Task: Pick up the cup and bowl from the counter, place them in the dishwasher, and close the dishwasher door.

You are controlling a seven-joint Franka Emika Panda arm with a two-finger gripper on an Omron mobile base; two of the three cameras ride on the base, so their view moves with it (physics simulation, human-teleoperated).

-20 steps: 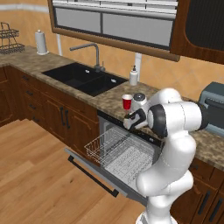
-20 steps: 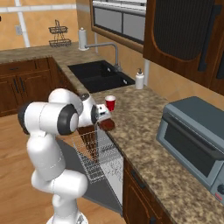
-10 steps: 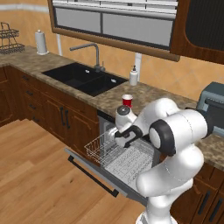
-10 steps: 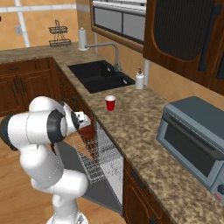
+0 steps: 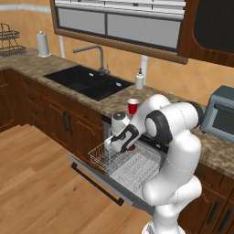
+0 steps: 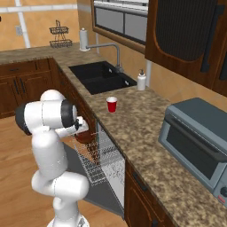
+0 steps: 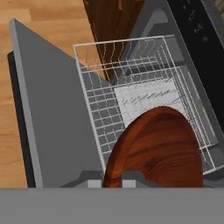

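My gripper is shut on the rim of the reddish-brown bowl, holding it tilted just above the white wire rack of the open dishwasher. The same bowl shows below the hand in the right base view, and as a red edge beside the gripper in the left base view. The red cup stands upright on the brown speckled counter, also seen as the cup near the counter's front edge. The grey dishwasher door lies dropped open and flat.
A black sink with a tap lies left of the cup, and a white soap bottle stands behind the cup. A grey-blue toaster oven stands on the right counter. The door's dark bar handle juts over the wooden floor.
The arm has swung the bowl off the counter, away from the cup, and lowered it out over the pulled-out rack. The cup has stayed put.
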